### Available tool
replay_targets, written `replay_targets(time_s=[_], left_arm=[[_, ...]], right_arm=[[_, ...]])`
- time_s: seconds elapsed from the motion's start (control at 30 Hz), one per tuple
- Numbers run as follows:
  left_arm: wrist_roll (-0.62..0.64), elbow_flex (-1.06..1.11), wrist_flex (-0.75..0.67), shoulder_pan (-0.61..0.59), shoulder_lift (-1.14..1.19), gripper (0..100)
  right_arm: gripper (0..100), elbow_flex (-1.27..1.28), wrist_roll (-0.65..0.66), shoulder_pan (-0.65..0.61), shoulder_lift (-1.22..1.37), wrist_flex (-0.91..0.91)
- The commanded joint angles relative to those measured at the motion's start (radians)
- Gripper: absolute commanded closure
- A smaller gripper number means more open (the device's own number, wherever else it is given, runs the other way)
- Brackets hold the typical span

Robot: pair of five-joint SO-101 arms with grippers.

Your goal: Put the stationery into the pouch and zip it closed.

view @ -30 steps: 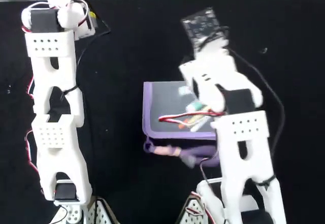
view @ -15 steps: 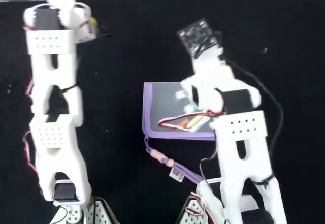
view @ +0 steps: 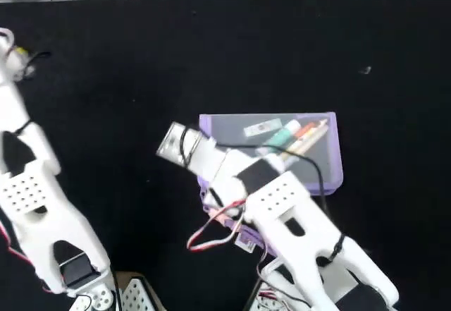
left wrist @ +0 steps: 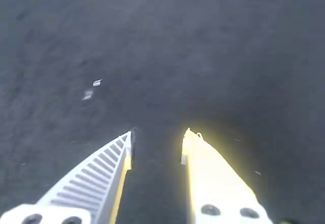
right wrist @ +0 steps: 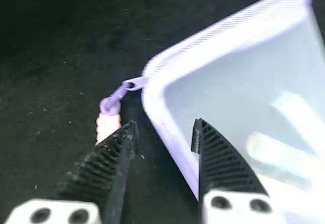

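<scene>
my right gripper (right wrist: 165, 128) spread astride pouch (right wrist: 238, 76) edge, guessing to grab the pull (right wrist: 112, 105) | left gripper (left wrist: 157, 135) spread, kept aside

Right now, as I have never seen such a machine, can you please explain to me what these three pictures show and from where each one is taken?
You see two small white robot arms, the left arm and the right arm, at a black table. The high view looks down on both. Each of the other pictures comes from a camera on one arm's wrist, looking along its gripper. On the table lies a purple-edged clear pouch with pens inside. The right gripper is open at the pouch's corner, beside the zip pull. The left gripper is open above the table, away from the pouch. Neither holds anything.
</scene>
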Motion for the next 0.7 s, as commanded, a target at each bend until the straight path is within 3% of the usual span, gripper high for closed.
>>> replay_targets(time_s=[0.0,0.27,0.43,0.67], left_arm=[[-0.006,-0.008,0.003,-0.054,0.008,83],[-0.006,-0.008,0.003,-0.088,0.038,83],[-0.008,-0.008,0.003,-0.088,0.038,83],[-0.009,-0.008,0.003,-0.088,0.040,83]], right_arm=[[82.8,0.091,0.008,-0.060,-0.039,-0.127],[82.8,0.127,0.003,-0.101,-0.022,-0.218],[82.8,0.041,0.003,-0.097,0.150,-0.204],[82.8,-0.321,0.003,-0.103,0.369,0.123]])
